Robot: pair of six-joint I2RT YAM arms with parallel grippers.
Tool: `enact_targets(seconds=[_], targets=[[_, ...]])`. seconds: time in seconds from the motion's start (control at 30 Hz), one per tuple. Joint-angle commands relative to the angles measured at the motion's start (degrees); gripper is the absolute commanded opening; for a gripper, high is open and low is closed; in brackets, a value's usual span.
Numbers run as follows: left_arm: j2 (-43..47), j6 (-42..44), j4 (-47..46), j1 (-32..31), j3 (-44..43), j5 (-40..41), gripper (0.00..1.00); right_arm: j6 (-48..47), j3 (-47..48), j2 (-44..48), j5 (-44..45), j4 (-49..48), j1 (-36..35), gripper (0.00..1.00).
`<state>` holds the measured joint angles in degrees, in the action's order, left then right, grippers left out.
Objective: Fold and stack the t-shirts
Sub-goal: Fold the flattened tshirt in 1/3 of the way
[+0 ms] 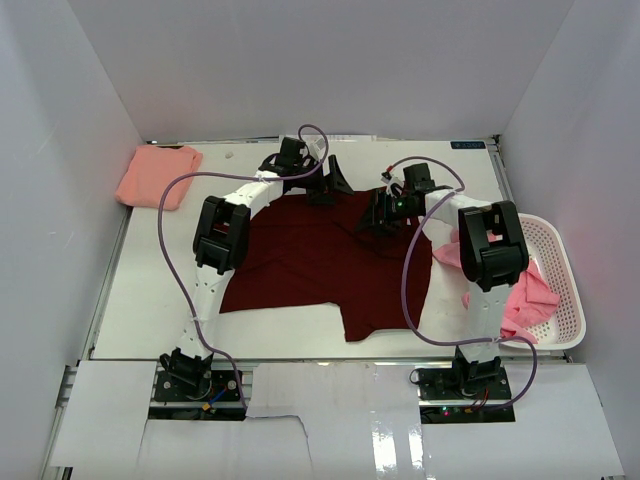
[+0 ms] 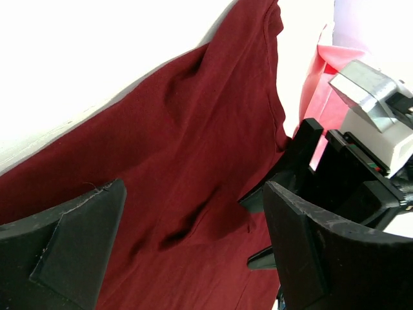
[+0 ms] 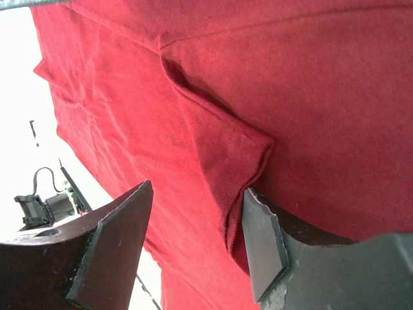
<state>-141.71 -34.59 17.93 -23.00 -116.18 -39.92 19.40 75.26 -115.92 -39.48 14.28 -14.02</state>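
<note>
1. Left arm (image 1: 205, 285): white tubular links joined by bulky black joint housings.
2. Right arm (image 1: 484, 312): same build, with white links and black housings.
3. Left cable (image 1: 165, 215): lavender and thin, running in a loose loop along the arm.
4. Right cable (image 1: 405, 290): lavender, same gauge, also loosely looped.
5. Left base (image 1: 188, 372): black block at the near edge of the desk (image 1: 150, 310), with thin coloured wires at its foot.
6. Right base (image 1: 462, 378): matching black block, likewise wired.
7. Left gripper (image 2: 193, 187): two black wedge-shaped fingers (image 2: 64, 252), matt, with flat faceted faces.
8. Right gripper (image 3: 197, 190): two dark fingers (image 3: 110, 245) of the same cut, with pale chipped wear at one tip.
</note>
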Motion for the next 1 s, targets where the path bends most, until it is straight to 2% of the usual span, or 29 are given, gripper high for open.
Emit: enact_targets(seconds=[0.0, 0.3, 0.7, 0.97], targets=[[4.4, -0.3, -0.7, -0.5, -0.8, -1.1, 0.98, 0.9, 1.7, -2.2, -2.4, -3.2, -0.4, 0.63], [4.0, 0.2, -0.7, -0.7, 0.3, -1.2, 0.98, 5.0, -0.2, -3.2, -7.6, -7.9, -0.7, 0.62], [3.4, 1.2, 0.2, -1.4, 0.8, -0.2, 0.98, 5.7, -7.8, 4.0, -10.6, -8.8, -0.9, 0.61], [3.2, 2.2, 1.7, -1.5, 0.3, 0.5, 0.98, 5.7, -14.7, 7.4, -16.0, -10.9, -1.4, 0.61]])
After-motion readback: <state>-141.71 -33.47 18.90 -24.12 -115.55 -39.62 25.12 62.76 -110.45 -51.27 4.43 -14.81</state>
